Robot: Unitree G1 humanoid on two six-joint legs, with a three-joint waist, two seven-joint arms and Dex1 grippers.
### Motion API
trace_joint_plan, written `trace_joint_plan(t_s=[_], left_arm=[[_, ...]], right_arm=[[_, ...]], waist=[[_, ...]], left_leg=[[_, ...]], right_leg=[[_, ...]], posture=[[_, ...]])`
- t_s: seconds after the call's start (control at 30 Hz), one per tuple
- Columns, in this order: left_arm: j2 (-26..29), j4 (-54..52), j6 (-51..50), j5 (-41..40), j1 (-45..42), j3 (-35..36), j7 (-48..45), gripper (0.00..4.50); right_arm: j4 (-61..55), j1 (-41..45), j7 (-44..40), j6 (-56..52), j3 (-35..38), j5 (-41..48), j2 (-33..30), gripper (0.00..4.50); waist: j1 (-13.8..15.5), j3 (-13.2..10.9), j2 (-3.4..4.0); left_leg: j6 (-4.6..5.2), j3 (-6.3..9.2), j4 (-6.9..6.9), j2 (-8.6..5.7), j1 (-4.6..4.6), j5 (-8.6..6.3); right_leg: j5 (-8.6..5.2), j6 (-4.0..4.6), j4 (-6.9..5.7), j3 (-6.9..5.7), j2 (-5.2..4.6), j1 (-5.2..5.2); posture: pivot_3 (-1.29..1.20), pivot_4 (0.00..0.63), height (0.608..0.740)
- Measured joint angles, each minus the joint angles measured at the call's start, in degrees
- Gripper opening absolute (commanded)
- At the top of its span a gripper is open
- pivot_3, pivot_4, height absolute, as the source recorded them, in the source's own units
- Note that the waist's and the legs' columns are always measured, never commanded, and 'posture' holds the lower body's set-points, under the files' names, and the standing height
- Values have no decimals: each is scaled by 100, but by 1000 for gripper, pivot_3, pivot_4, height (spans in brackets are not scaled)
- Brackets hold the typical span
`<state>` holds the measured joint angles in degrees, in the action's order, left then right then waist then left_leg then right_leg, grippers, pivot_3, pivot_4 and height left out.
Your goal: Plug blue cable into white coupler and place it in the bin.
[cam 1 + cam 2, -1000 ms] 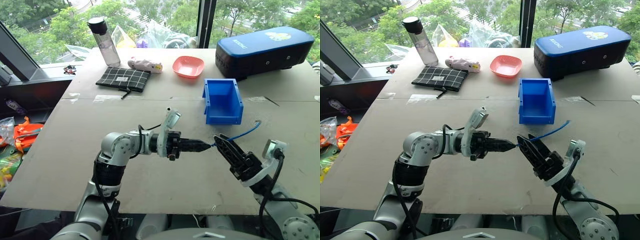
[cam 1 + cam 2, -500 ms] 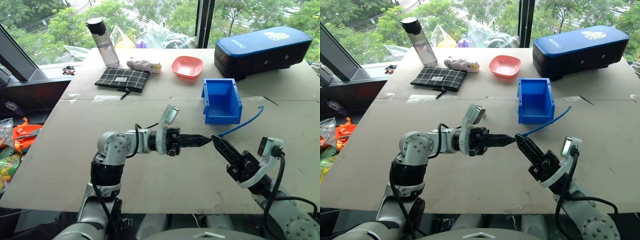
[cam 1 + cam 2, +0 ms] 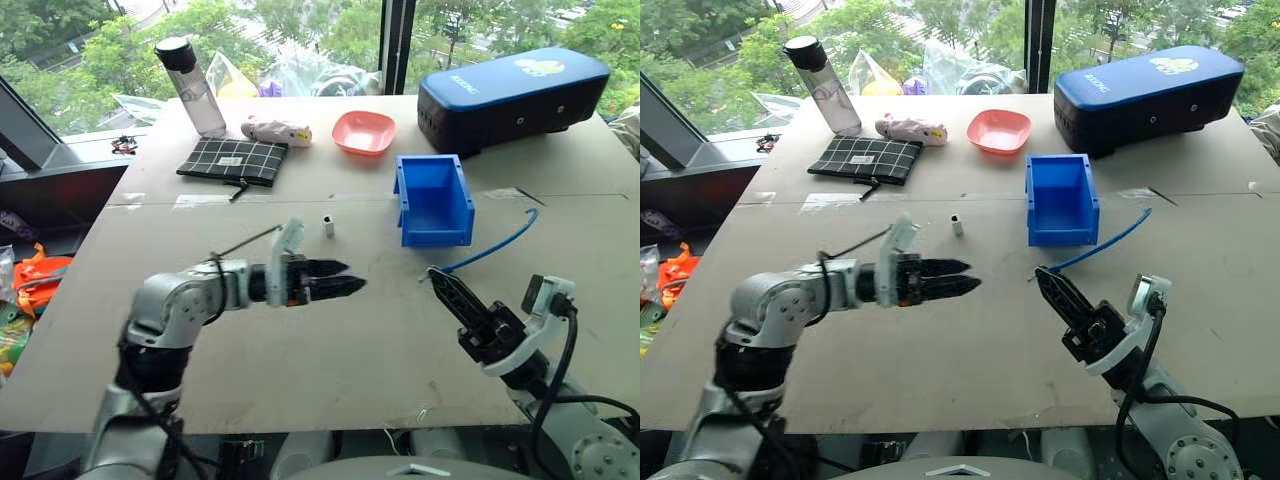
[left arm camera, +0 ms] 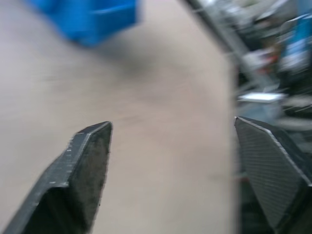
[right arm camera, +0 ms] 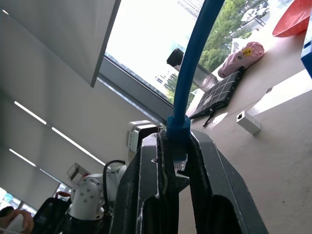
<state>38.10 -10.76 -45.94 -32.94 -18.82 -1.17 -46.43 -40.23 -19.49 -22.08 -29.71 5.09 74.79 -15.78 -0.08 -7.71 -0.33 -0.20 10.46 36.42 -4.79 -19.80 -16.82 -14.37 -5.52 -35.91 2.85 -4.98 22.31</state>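
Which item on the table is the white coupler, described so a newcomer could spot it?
Start at the bin, the bright blue box mid-table. Just to its left, on bare tabletop, stands the white coupler, a tiny white block beyond the open left hand. It is the smallest pale thing there, standing alone.

The right gripper (image 5: pixel 176 168) is pinching the blue cable (image 5: pixel 192 73) at its clear plug; the white coupler (image 5: pixel 248 122) is standing on the table (image 5: pixel 273 161) beyond; the checked pouch (image 5: pixel 219 95) is sitting farther off.

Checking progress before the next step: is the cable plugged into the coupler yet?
No. The white coupler stands alone on the table, while the right gripper holds the blue cable by its plug.
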Motion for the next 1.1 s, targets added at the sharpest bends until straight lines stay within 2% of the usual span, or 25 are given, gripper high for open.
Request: trace_joint_plan(t_s=[0.07, 0.17, 0.33, 0.6, 0.7, 0.93, 0.97, 1.1], left_arm=[[-83, 648, 1244, 853, -72, -73, 284, 4446], [-264, 1391, 2036, 1362, -308, -185, 308, 4446], [-670, 3235, 3287, 2002, -1285, -623, -152, 4446], [-1185, 6345, 4911, 2692, -2834, -838, -922, 4446], [-1312, 7155, 5387, 2899, -3231, -826, -931, 3680], [-1519, 8037, 5924, 3217, -3703, -758, -959, 236], [-1529, 8073, 5945, 3236, -3720, -740, -964, 71], [-1583, 8196, 6039, 3314, -3742, -609, -1066, 71]], right_arm=[[69, 73, -90, 43, -33, -72, 36, 0], [119, 161, -141, 113, -69, -157, 75, 0], [244, 294, -226, 138, -116, -284, 102, 0], [70, -188, -241, 345, -59, -465, 112, 0], [-79, -311, -233, 408, -86, -524, 167, 0], [-223, -661, -216, 538, -130, -676, 172, 0], [-225, -686, -216, 547, -128, -680, 167, 0], [-272, -847, -216, 621, -125, -692, 132, 0]], waist=[[111, 5, -9], [149, 8, -20], [92, 9, -30], [-20, 12, -41], [-21, 14, -45], [-31, 17, -51], [-37, 17, -51], [-44, 18, -52]], left_leg=[[1, -5, 1, -4, -4, -1], [4, -5, 7, -9, -8, -2], [3, 0, 9, -12, -10, 0], [3, 5, 10, -20, -13, 0], [7, 11, 20, -22, -13, -2], [6, 18, 32, -31, -14, -1], [6, 19, 32, -31, -14, -1], [6, 22, 33, -32, -14, -1]], right_leg=[[1, 1, 5, 2, -5, 0], [1, 0, 6, 1, -7, -1], [2, 0, 1, -7, -3, 2], [3, -2, -5, -11, 1, 9], [3, -3, -8, -19, 1, 1], [2, -5, -15, -25, 2, 0], [2, -5, -16, -25, 2, 0], [2, -5, -19, -27, 2, -1]], posture=[[0, 150, 736], [0, 150, 736], [0, 150, 736], [0, 150, 736], [0, 150, 736], [0, 150, 736], [0, 150, 736], [0, 150, 736]])
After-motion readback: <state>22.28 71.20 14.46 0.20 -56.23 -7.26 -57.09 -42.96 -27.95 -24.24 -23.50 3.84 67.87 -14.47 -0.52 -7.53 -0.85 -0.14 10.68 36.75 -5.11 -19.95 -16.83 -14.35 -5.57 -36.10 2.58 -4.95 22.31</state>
